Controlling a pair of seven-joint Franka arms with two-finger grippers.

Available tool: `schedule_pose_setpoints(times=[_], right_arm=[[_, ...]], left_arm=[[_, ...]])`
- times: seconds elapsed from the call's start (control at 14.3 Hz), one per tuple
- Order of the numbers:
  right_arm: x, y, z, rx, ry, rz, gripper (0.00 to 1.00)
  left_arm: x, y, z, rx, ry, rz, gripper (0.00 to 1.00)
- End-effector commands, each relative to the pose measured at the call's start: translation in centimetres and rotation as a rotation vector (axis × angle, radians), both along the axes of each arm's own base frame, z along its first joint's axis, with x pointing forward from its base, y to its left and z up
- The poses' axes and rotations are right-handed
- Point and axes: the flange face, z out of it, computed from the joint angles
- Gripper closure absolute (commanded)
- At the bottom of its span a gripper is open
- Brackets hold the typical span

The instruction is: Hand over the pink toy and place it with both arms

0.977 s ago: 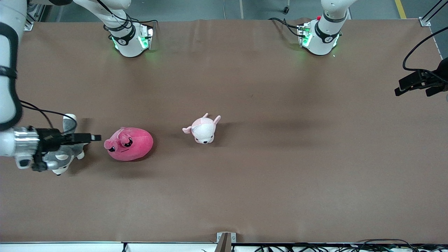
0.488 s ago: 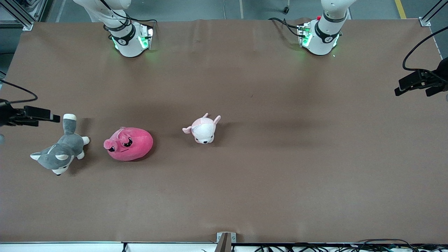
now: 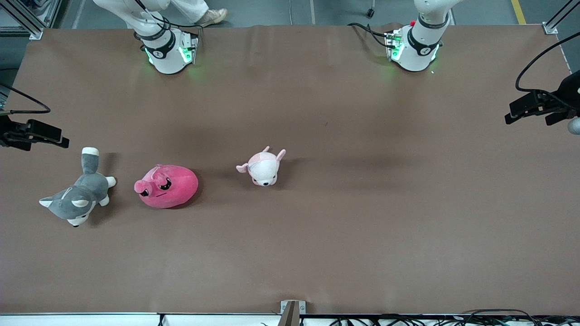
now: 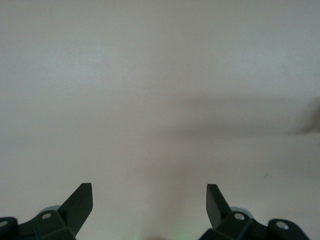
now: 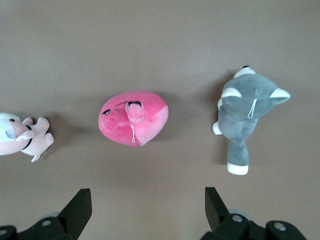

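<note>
Pink toy (image 3: pixel 166 186) lies on the table (image 3: pixel 362 226) between a grey plush (image 3: pixel 77 199) and a pale plush (image 3: pixel 263 167), both tools, right tool (image 3: pixel 38 136) and left tool (image 3: pixel 528 108), spread wide and holding nothing at the table's ends; a grasp might catch a neighbouring plush.

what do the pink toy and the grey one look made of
Pink toy: seemingly soft plush fabric, matte and fuzzy, with stitched-looking dark eyes and a rounded, stuffed shape. Grey toy: likely the same plush, matte grey pile with white ears, paws and tail tip.

Brown-covered table (image 3: pixel 362 226), grey floor (image 3: pixel 272 11) along its base end, evenly lit.
</note>
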Motion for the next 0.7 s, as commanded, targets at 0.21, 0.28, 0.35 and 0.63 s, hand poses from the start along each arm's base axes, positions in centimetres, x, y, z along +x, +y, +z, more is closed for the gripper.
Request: schedule_pose_setpoints(times=[0.21, 0.28, 0.35, 0.63], right_arm=[[-0.9, -0.8, 2.2, -0.078, -0.06, -0.118, 0.0], [-1.3, -1.5, 2.8, -0.055, -0.074, -0.127, 0.0], [-1.8, -2.1, 3.1, -0.05, -0.072, -0.135, 0.0], [-2.7, -1.8, 2.2, -0.047, -0.076, -0.116, 0.0]], left_arm=[[-0.4, 0.3, 0.7, 0.031, -0.014, 0.003, 0.0], [-0.4, 0.3, 0.6, 0.03, -0.013, 0.004, 0.0], [-0.4, 0.2, 0.6, 0.029, -0.013, 0.003, 0.0], [-0.4, -0.1, 0.7, 0.03, -0.014, 0.0, 0.0]])
